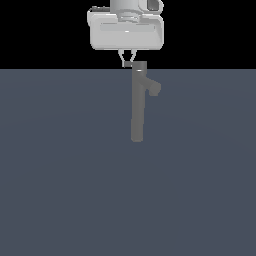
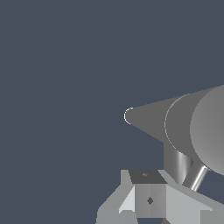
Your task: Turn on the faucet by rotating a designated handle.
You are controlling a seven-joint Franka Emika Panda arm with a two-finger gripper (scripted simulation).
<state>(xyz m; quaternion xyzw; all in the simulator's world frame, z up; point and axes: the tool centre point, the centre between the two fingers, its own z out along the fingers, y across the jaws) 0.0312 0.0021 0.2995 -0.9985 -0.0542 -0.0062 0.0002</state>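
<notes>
White and blocky, the hand [image 1: 128,63] hung at the upper edge of the scene in the exterior view, its two short fingers [image 1: 123,59] converging downward until their tips nearly met; they appeared clenched, though whether anything thin lay pinched between them could not be told. Nothing else stood on the flat blue-grey bench [image 1: 60,175], and no object lay between the hand and its target.

Directly below the fingertips, and just toward the exterior view's right of them, rose the faucet [image 1: 138,107], a slim grey upright column standing on the bench. Its top cap sat immediately beside the fingertips, touching or very nearly so. A short, thick spout [image 1: 154,88] branched from the column a little beneath the hand, angled down toward the exterior view's right.

In the wrist view, the faucet [image 2: 197,127] was seen from above as a broad grey cylinder tapering away toward the bench, close against one grey finger [image 2: 151,199]. A thin bright bar, probably the handle [image 2: 197,176], slanted out from beneath the cap beside that finger; contact could not be confirmed.
</notes>
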